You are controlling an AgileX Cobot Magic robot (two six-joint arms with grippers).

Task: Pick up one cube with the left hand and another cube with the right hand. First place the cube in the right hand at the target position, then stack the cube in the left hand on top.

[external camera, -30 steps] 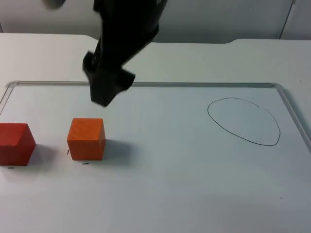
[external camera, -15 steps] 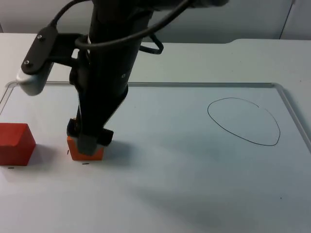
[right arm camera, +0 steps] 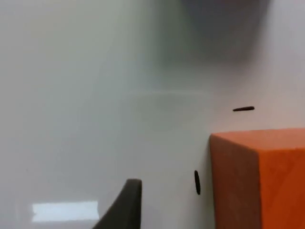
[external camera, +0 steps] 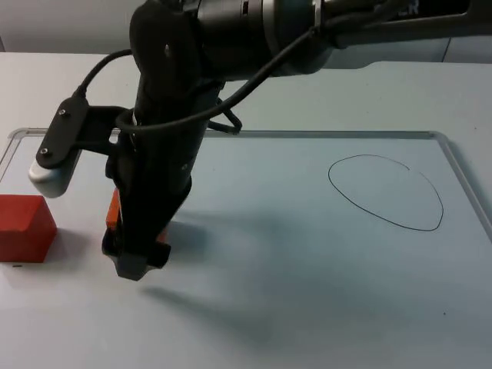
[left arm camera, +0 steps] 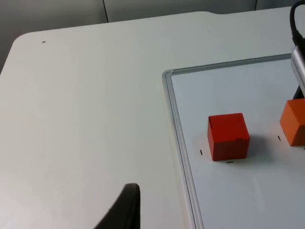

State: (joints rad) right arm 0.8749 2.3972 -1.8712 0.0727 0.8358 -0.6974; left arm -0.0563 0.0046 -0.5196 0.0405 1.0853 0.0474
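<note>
**Right claw down over the orange cube, left arm waiting off the board**

Nearest to me in the top view, the right claw (external camera: pixel 137 261) is low on the whiteboard (external camera: pixel 307 254), its tip at the near side of the orange cube (external camera: pixel 113 211). The arm body covers most of that cube; I see just an orange sliver at its left side. From the right wrist camera the orange cube (right arm camera: pixel 259 179) stands on the board just beside one dark fingertip (right arm camera: pixel 125 202), with a gap of bare board between them and small black marks close to the cube. I cannot tell whether this claw is open or closed.

Left of it, the red cube (external camera: pixel 25 228) sits apart from the orange one, untouched, near the board's left edge. The left wrist camera shows the red cube (left arm camera: pixel 228 136) just inside the board's metal frame (left arm camera: pixel 176 129), with the orange cube (left arm camera: pixel 294 122) beside it. The left arm waits over the bare white surface (left arm camera: pixel 86 105) outside the frame; one fingertip (left arm camera: pixel 125 210) is visible, so I cannot tell that claw's state.

Farther back and right, the hand-drawn oval outline (external camera: pixel 386 191) on the board holds nothing.
</note>
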